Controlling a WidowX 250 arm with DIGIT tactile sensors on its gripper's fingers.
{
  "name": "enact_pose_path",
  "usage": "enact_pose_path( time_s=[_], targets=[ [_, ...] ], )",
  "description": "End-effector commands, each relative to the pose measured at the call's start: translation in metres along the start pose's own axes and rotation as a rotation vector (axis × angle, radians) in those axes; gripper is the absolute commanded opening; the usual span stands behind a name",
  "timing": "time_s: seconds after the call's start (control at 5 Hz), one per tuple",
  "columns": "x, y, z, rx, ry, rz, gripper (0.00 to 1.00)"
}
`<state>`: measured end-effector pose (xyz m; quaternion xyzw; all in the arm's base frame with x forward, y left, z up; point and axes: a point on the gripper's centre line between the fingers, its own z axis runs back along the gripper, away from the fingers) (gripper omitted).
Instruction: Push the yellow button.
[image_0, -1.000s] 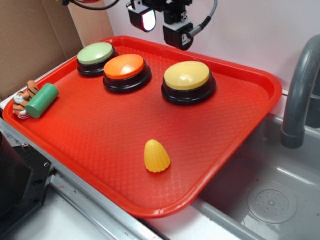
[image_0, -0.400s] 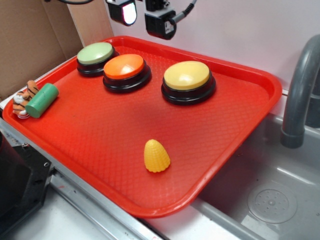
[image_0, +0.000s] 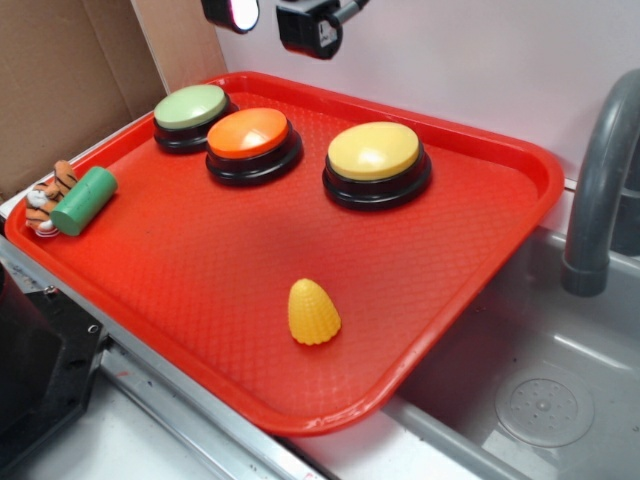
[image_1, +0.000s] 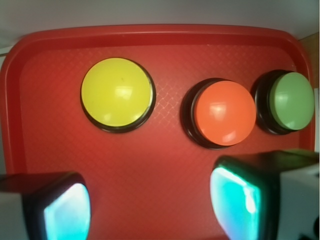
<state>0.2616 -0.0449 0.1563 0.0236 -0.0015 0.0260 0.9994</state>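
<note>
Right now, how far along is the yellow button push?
Nothing looks done yet: the large round yellow button on its black base sits untouched on the red plastic tray. The gripper hovers high above the tray's back edge, fingers apart and empty. Left: move over the yellow dome, descend, press.

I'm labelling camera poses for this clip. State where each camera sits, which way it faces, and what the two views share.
Exterior: sits off the tray's near side, raised, looking obliquely down across it toward the back wall; only the claw shows, at the top edge.
Wrist: rides on the arm above the tray's back part, facing down; two lit fingers fill the bottom corners.
Shared: yellow button, orange button, green button, tray.
</note>
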Motion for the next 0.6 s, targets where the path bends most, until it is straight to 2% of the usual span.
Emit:
enact_pose_path(
  time_s=[0.0,0.4],
  targets=[
    [0.0070,-0.0041,0.0354,-0.017,-0.100,-0.007,1.00],
    [0.0065,-0.0102,0.0379,-0.001,-0.119,-0.025,1.00]
  ],
)
